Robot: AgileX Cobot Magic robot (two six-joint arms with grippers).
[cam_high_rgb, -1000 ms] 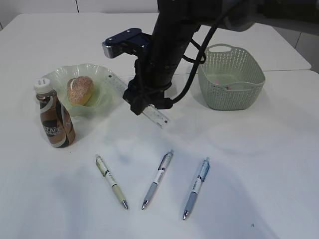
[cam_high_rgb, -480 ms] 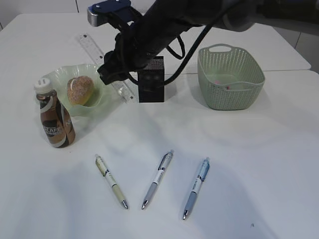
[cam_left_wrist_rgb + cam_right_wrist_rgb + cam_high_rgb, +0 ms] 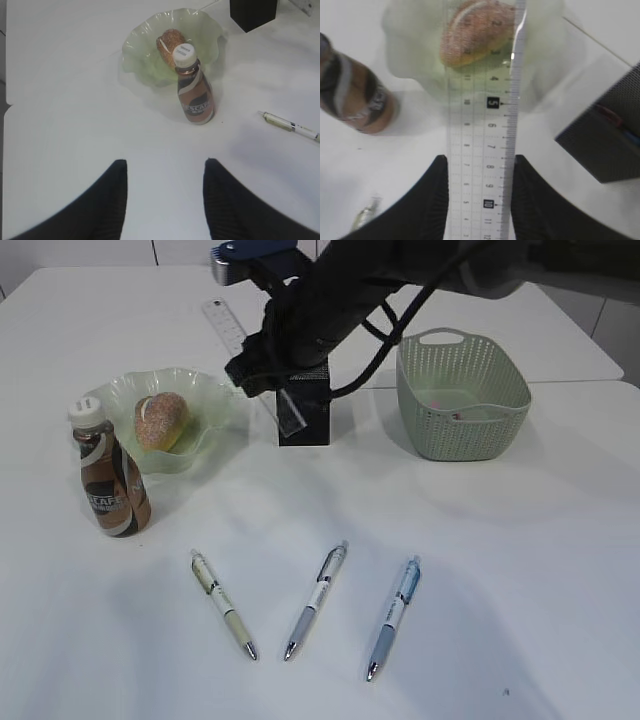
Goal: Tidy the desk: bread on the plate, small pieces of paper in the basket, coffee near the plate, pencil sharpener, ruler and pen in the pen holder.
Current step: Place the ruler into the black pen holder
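**Ruler carried to the pen holder, not yet lowered in**

Swinging back from over the plate, the right arm now holds the ruler right at the pen holder, where half a second ago it hung further left, above the plate's edge. The right gripper is clenched on the ruler's two long edges, with the clear strip running out ahead of the fingers. In the exterior view the ruler slants, its upper end up and to the left, its lower end lying across the holder's front face, below its top; that end is not yet inside the opening.

To do this step well, the lower end should sit squarely over the holder's mouth and the ruler be tipped nearer upright before it goes down. A slanted entry risks catching the rim and tipping the light box over. Letting go only once the end is well inside would be safest.

The left gripper hovers over bare table with its fingers apart, holding nothing. The bread is already on the plate, with the coffee bottle just beside it. Three pens lie on the table in front, still to be collected. The basket stands to the right of the holder.
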